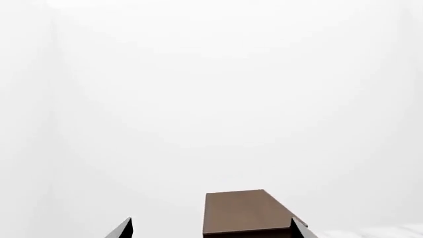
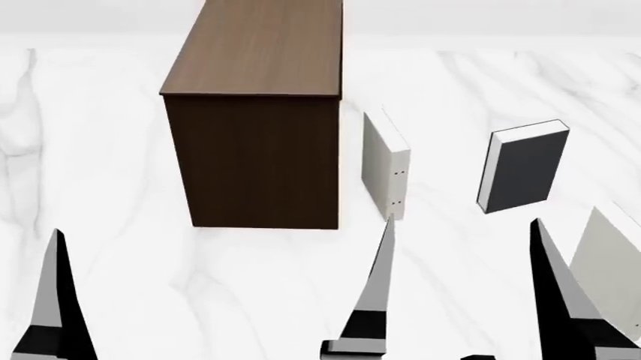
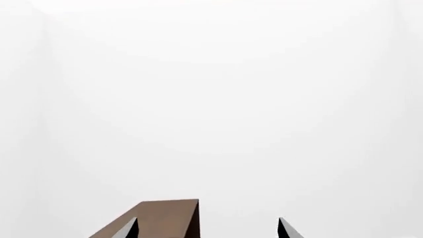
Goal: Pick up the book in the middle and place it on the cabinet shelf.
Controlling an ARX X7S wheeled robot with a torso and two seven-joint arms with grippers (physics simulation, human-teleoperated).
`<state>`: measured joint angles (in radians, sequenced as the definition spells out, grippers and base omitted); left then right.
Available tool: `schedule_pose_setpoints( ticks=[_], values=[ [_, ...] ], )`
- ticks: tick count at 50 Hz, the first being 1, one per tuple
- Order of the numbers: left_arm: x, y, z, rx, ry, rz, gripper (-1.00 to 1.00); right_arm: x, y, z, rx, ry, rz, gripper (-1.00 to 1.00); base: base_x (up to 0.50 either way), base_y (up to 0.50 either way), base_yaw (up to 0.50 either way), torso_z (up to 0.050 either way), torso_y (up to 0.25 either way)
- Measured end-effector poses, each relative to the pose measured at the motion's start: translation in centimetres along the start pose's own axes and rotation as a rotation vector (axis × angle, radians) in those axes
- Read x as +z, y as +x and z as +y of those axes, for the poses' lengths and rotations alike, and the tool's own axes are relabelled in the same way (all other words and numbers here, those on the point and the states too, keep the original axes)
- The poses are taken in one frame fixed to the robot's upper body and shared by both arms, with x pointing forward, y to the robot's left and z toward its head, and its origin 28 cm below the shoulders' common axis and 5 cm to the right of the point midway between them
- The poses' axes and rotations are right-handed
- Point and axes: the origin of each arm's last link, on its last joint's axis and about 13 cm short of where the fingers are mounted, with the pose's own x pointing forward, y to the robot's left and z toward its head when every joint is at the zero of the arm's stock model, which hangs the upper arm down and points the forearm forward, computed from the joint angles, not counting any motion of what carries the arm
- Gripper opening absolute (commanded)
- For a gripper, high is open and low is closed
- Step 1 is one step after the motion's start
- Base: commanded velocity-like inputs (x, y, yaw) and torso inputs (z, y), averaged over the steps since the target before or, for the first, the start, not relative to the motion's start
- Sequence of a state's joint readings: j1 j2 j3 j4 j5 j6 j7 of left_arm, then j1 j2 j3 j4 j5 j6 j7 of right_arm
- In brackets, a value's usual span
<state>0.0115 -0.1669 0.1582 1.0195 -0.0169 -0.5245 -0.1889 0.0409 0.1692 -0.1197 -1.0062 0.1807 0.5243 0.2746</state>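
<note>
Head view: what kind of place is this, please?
Probably a bare simulated test scene, not a real room: a white marble surface carries only a brown cabinet, a dark grey book and two off-white books standing upright, before blank white walls.

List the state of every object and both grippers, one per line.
Dark grey book: upright on the marble table, untouched.
Off-white book: upright beside cabinet.
Second off-white book: upright, partly hidden.
Left gripper: jaws open, empty.
Right gripper: jaws open, empty.
</note>
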Motion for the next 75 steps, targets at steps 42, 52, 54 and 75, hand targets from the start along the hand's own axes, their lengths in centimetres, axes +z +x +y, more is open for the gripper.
schedule_pose_setpoints(
  ticks=[42,52,54,75],
  values=[
    [0.13,0.03,-0.12,-0.009,0.008,-0.002,1.0,-0.41,0.12,-0.11,-0.019,-0.02,0.043,1.0,0.5,0.0,0.0,0.0,0.001],
    [0.07,0.02,-0.09,-0.008,0.008,0.003,1.0,-0.58,0.16,-0.17,-0.038,-0.038,0.047,1.0,0.11,0.0,-0.1,0.0,0.002],
    [0.07,0.02,-0.08,-0.007,0.006,0.003,1.0,-0.58,0.1,-0.18,-0.036,-0.026,0.041,1.0,0.0,0.0,-0.5,0.0,0.0],
    [0.11,0.02,0.01,-0.003,-0.003,0.006,1.0,-0.6,-0.16,-0.28,-0.036,0.02,0.019,1.0,0.0,0.0,-0.5,0.0,0.0]
  ],
)
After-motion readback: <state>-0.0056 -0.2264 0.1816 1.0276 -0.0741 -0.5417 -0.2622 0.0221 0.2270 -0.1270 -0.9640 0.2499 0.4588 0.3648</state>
